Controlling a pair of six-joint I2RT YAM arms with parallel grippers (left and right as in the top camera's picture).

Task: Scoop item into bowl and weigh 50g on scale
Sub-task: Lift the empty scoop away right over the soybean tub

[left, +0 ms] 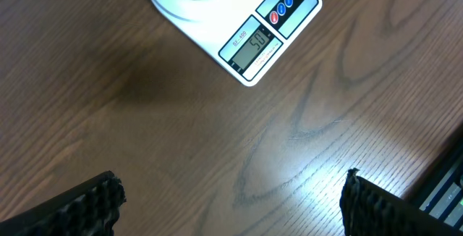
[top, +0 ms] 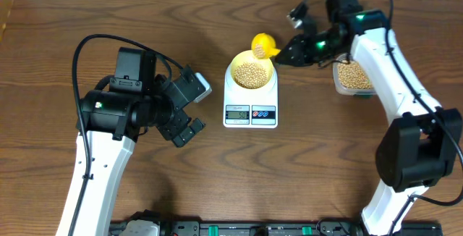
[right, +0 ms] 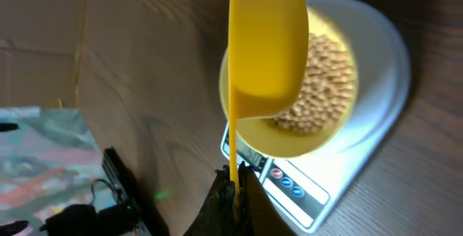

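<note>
Two fingers of the right gripper (top: 286, 55): clenched on the thin handle of the yellow scoop (right: 268, 48), cup tipped above the bowl (right: 289, 148) at its 12 o'clock rim.

One bowl: pale yellow, centred on the white scale (top: 250, 109), soybeans (right: 325, 84) heaped inside.

Display: appears to read the target. Judged best to add nothing more and lift the scoop straight up, clear of the rim.

Bean tub (top: 353, 77): near, at the scale's 3 o'clock.

Left gripper (left: 231, 218): fingers released, empty, at 9 o'clock above bare bench (left: 145, 120).

Open room: 12 o'clock.
</note>
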